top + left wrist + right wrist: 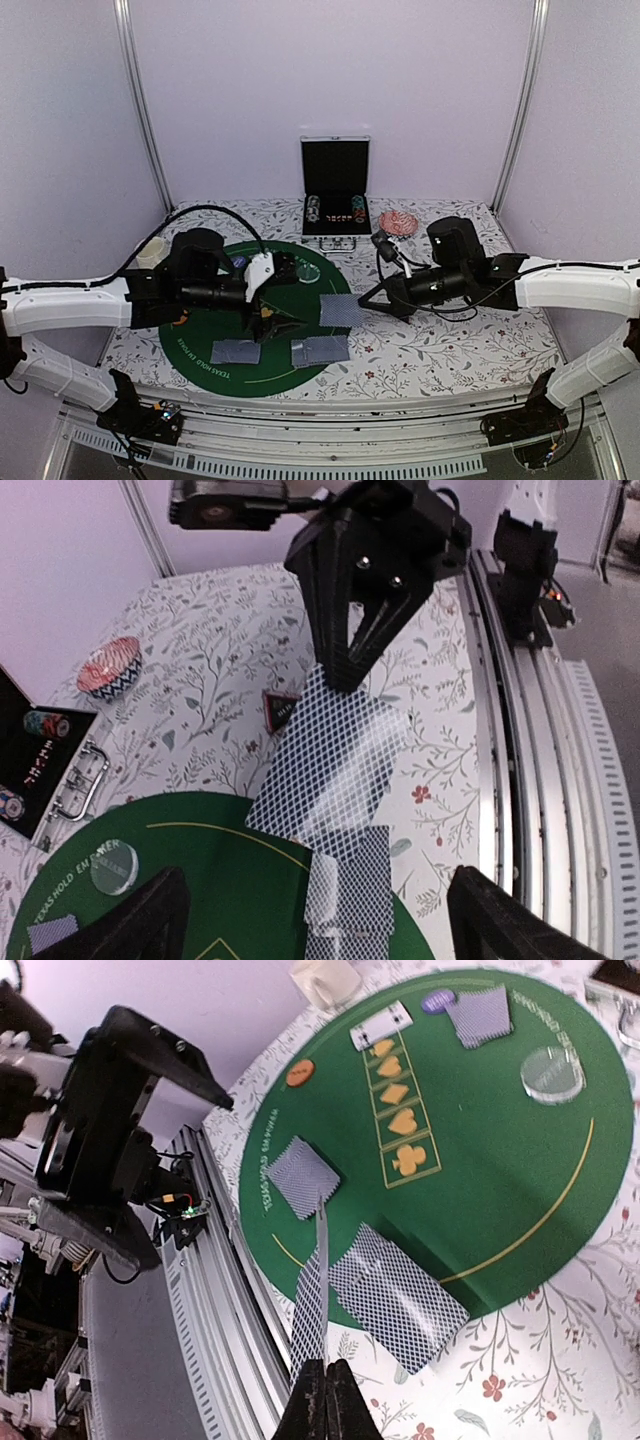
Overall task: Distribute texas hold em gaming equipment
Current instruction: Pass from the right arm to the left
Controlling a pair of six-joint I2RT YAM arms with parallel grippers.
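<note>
Closest in the left wrist view, the left gripper [315, 880] stands wide open, its 2 black fingers [135, 920] at the bottom corners and nothing between them. Beneath it a small stack of cards [350, 890] with grey-blue lattice backs lies at the rim of the round green felt mat [200, 880], on a floral cloth [220, 640]. Beyond, the right gripper [345, 670], a black wedge, pinches the held card [330, 760] by its far edge, and that card hangs tilted over the mat's rim. A black triangular marker [282, 710] lies on the cloth just beside it. A clear disc [112, 865] rests on the felt. A red-and-white patterned bowl [108, 667] sits near the open black case [25, 770]; what the bowl holds cannot be told.

From the right wrist, the right gripper's jaws are closed flat on the held card, seen edge-on. On the felt lie 3 more lots of cards, a face-up white card [380, 1025] and a blue disc [438, 1000]. An orange disc [299, 1072] sits at the mat's rim, and a pale mug [325, 980] stands just off it.

From the top, the case stands at the back with its lid upright and rows of chips [335, 212] in its tray.
</note>
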